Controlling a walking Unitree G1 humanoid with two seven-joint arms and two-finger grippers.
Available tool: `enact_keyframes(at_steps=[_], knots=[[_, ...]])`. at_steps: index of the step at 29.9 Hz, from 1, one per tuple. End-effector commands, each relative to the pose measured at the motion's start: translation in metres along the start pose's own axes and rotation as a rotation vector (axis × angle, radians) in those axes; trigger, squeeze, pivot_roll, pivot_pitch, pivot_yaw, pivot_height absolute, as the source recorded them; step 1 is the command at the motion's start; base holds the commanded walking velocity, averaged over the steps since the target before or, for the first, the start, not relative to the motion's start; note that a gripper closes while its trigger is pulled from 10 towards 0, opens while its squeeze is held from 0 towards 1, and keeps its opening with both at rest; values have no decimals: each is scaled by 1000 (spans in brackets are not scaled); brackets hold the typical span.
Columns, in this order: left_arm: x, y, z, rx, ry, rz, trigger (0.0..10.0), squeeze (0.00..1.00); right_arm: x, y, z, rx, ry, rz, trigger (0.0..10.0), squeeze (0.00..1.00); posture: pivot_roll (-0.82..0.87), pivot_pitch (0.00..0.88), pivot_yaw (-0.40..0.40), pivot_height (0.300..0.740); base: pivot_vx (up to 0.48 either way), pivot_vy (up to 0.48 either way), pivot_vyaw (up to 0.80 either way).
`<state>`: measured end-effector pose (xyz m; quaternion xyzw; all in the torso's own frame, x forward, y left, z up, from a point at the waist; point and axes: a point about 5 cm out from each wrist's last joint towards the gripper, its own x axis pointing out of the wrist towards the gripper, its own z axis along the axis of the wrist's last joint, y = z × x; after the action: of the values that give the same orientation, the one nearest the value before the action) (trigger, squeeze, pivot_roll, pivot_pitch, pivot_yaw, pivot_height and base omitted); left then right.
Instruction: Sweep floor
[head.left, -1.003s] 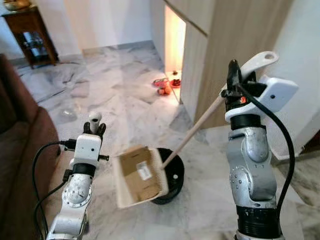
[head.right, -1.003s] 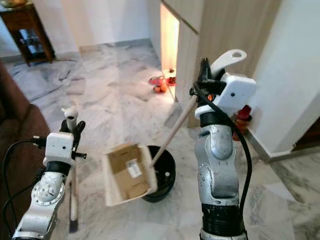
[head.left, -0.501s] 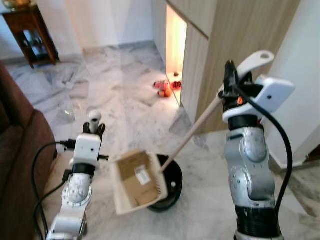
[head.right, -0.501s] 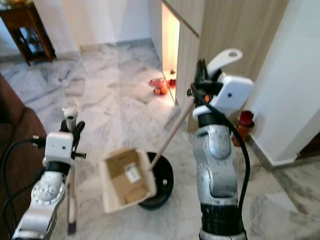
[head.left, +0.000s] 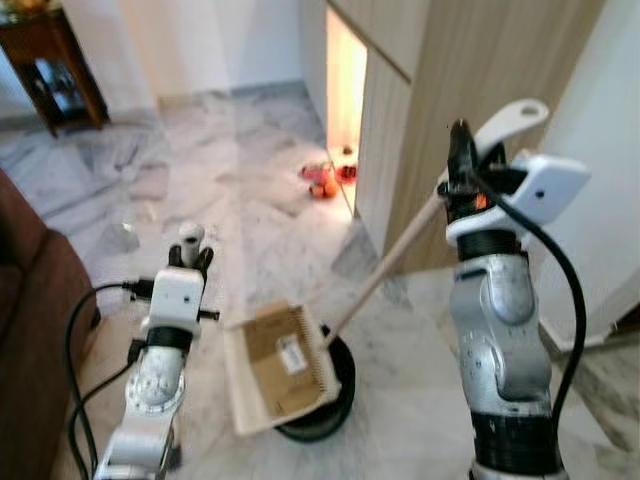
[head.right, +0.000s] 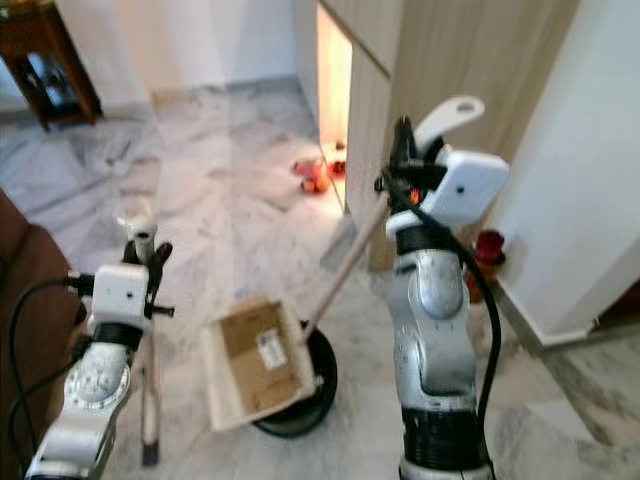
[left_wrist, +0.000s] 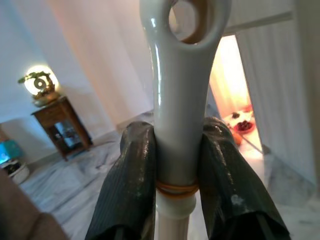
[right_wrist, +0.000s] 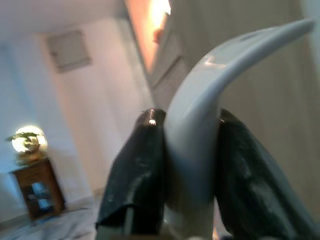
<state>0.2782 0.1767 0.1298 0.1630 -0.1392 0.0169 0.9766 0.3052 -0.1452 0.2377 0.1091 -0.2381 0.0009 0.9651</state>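
My right gripper (head.left: 462, 160) is shut on the white curved end of a long wooden dustpan handle (head.left: 385, 270), held up at chest height. The handle slants down to a cream dustpan (head.left: 250, 400), which is tilted over a round black bin (head.left: 320, 415). A piece of brown cardboard with a white label (head.left: 283, 350) lies in the pan. My left gripper (head.left: 190, 258) is shut on the white top of a broom handle (left_wrist: 177, 100). The broom stick (head.right: 150, 395) runs straight down to the floor beside my left arm.
A brown sofa (head.left: 25, 330) stands close on the left. A wooden panel wall (head.left: 470, 90) and a lit niche with red things on the floor (head.left: 325, 180) lie ahead. A dark side table (head.left: 55, 60) is at the back left, a red object (head.right: 487, 245) by the right wall. Marble floor (head.left: 230, 190) lies open ahead.
The whole view has shifted, so the camera moved. The dustpan now lies more over the black bin than before. Both grippers keep their hold.
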Motion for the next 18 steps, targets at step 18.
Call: enact_keyframes(at_steps=[18], knots=[[4,9,7,13,-51,31,10000,0,0,40,29,-21,-175,155,10000,0,150,7,58,740,28,0,0]])
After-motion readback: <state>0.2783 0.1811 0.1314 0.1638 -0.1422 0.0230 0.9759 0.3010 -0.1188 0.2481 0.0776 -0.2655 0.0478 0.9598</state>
